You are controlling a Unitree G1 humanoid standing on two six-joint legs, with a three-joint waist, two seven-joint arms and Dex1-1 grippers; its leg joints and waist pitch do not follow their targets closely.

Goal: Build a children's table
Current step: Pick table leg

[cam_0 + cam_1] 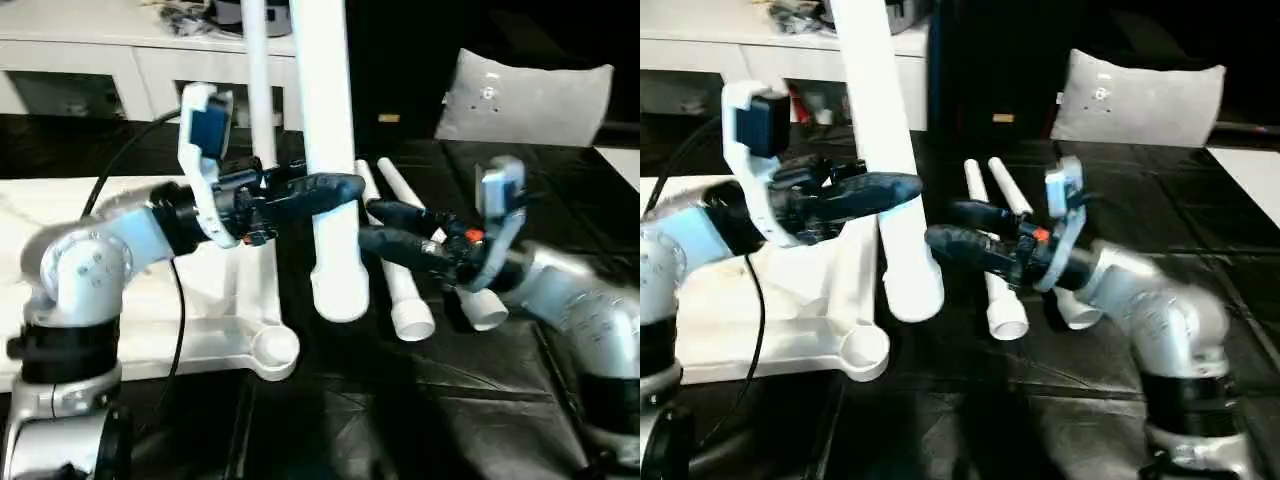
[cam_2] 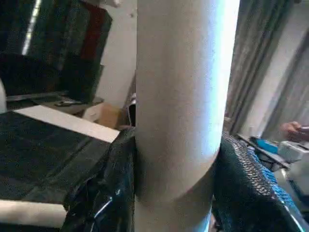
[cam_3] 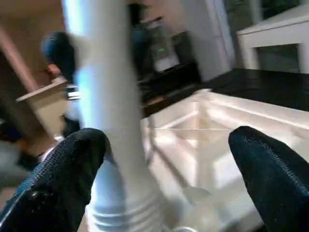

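White leg [image 1: 330,150], white tabletop [image 1: 215,335], black mesh-textured jaws, grey-white pillow [image 1: 525,95], seemingly black floor [image 1: 420,400]

No legible text or labels anywhere.

Indoor room like a lab or studio, white cabinet [image 1: 120,60] with clutter, black-covered work surface [image 1: 420,400], curtains [image 2: 270,72]

The upright leg [image 1: 328,150] is cut off by the top edge; the tabletop [image 1: 225,335] lies partly behind the left arm.
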